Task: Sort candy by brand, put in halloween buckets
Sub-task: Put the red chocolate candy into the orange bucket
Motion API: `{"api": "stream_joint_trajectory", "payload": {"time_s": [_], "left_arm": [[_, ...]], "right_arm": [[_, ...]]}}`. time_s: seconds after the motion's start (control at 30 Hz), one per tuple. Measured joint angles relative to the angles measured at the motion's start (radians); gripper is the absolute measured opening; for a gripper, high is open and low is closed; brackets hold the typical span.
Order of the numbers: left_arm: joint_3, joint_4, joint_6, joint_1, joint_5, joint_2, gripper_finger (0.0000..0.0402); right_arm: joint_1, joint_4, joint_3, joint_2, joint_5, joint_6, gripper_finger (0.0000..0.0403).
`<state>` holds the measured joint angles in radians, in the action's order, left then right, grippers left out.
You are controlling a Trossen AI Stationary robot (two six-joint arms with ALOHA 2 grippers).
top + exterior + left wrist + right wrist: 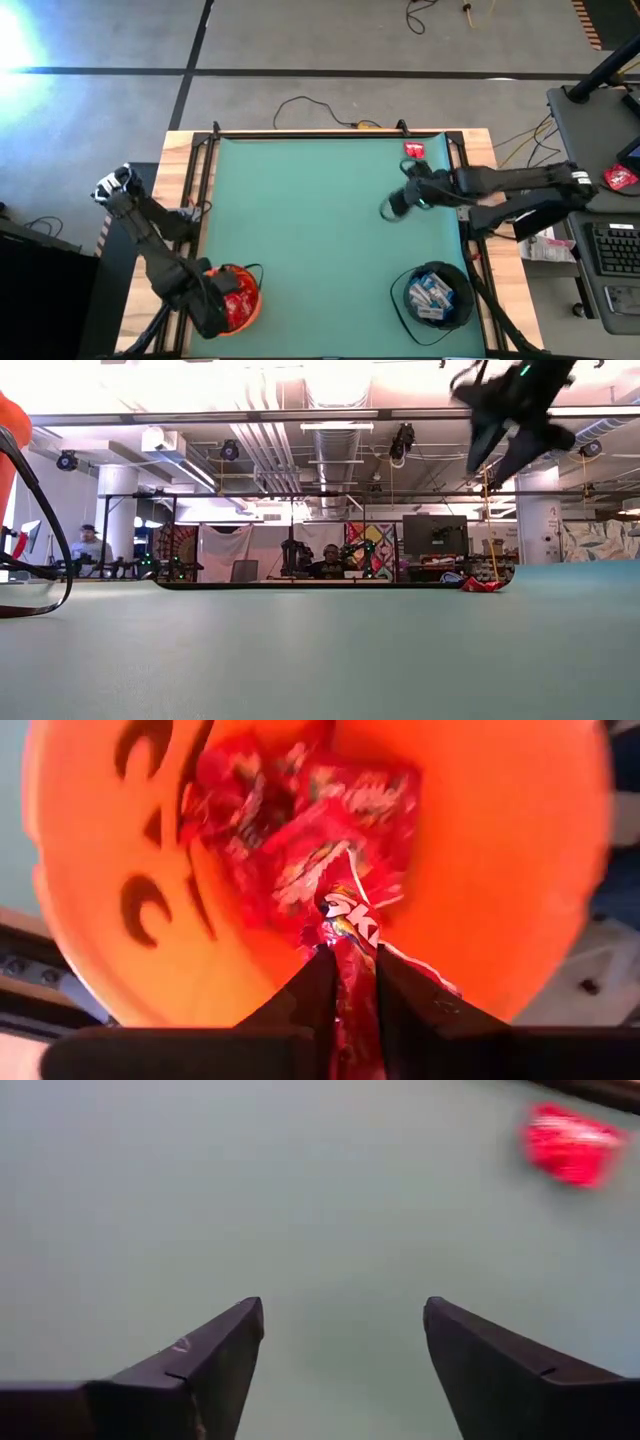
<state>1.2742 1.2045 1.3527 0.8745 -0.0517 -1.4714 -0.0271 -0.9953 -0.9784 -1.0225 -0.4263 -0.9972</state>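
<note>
**Kid:** What is closest to us?

**Helper:** The orange bucket (238,297) sits at the near left corner of the green counter (320,230). The left end effector (350,982) hangs right over it. Its two fingers pinch a red candy (352,925) above the pile of red candies (300,820) inside.

**Kid:** And the black one?

**Helper:** The black bucket (434,295) stands at the near right corner. It has blue-and-white candies (430,294) in it.

**Kid:** Where is the other arm?

**Helper:** A bit farther back, on the right side. The right end effector (343,1350) floats above the bare counter. Its fingers are spread wide and hold nothing.

**Kid:** Is any candy left out?

**Helper:** Yes. One red wrapped candy (414,150) lies alone on the counter near the far right corner, past the right end effector and not touching it.
</note>
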Motion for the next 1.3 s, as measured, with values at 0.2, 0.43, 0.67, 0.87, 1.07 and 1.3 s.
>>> {"api": "stream_joint_trajectory", "payload": {"time_s": [0.2, 0.43, 0.67, 0.87, 1.07, 1.3], "left_arm": [[-0.088, -0.034, -0.013, 0.022, -0.011, 0.002, 0.0091], [-0.113, 0.016, -0.057, 0.021, 0.055, 0.007, 0.0185], [0.044, 0.118, -0.088, -0.023, 0.246, 0.016, 0.0258], [0.185, 0.237, -0.092, -0.111, 0.471, 0.017, 0.0265], [0.237, 0.334, -0.205, -0.234, 0.599, 0.018, 0.0254], [0.235, 0.367, -0.394, -0.378, 0.622, 0.024, 0.0249]], "right_arm": [[0.360, 0.018, 0.006, -0.136, -0.049, 0.002, 0.0218], [0.709, 0.186, 0.008, -0.316, -0.013, 0.075, 0.0141], [0.870, 0.298, 0.008, -0.491, 0.046, 0.064, 0.0044], [0.896, 0.383, 0.022, -0.562, -0.049, -0.010, 0.0010], [0.906, 0.548, 0.029, -0.618, -0.116, 0.062, 0.0009], [0.886, 0.520, 0.044, -0.666, -0.058, 0.047, 0.0009]]}}
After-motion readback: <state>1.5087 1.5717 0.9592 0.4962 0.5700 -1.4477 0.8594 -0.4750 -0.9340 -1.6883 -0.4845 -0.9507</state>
